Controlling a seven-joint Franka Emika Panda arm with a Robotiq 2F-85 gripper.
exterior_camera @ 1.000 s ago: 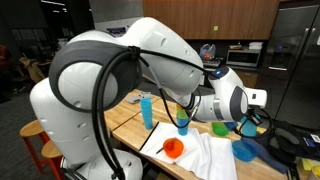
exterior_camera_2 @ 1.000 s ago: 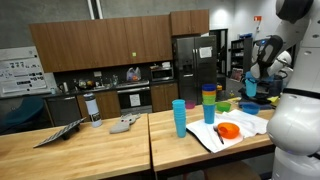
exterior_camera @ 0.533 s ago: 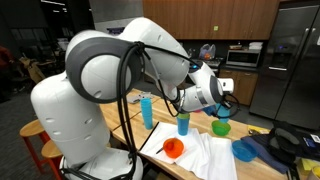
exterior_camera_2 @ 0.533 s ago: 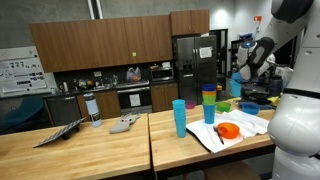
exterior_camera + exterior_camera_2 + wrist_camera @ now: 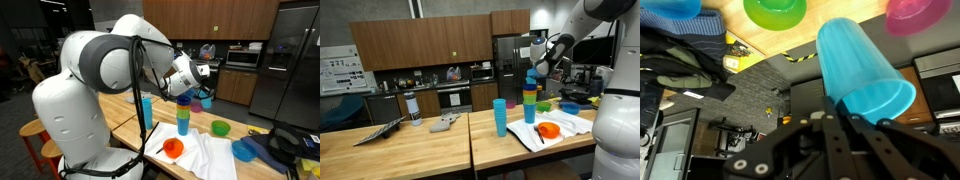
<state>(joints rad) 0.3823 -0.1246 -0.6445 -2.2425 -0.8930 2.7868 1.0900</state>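
Tool (image 5: 855, 114) clenched on one light-blue cup (image 5: 866, 70), held aloft above wooden bench (image 5: 760, 45), near cup stack (image 5: 183, 121); green bowl (image 5: 775, 12) below.

In the wrist view my tool (image 5: 855, 118) is a dark mass. Its fingertips vanish behind the rim of the blue cup (image 5: 865, 65), so I cannot see the contact itself. The top edge cuts off the green bowl (image 5: 775, 12), the blue bowl (image 5: 672, 6) and the pink bowl (image 5: 922, 14). In an exterior view my arm (image 5: 100, 75) covers much of the table (image 5: 128, 122), and the tool (image 5: 197, 92) is smeared by blur. In an exterior view the tool (image 5: 534, 72) is too small for me to make out its fingers, and the right edge crops my arm (image 5: 615, 110).
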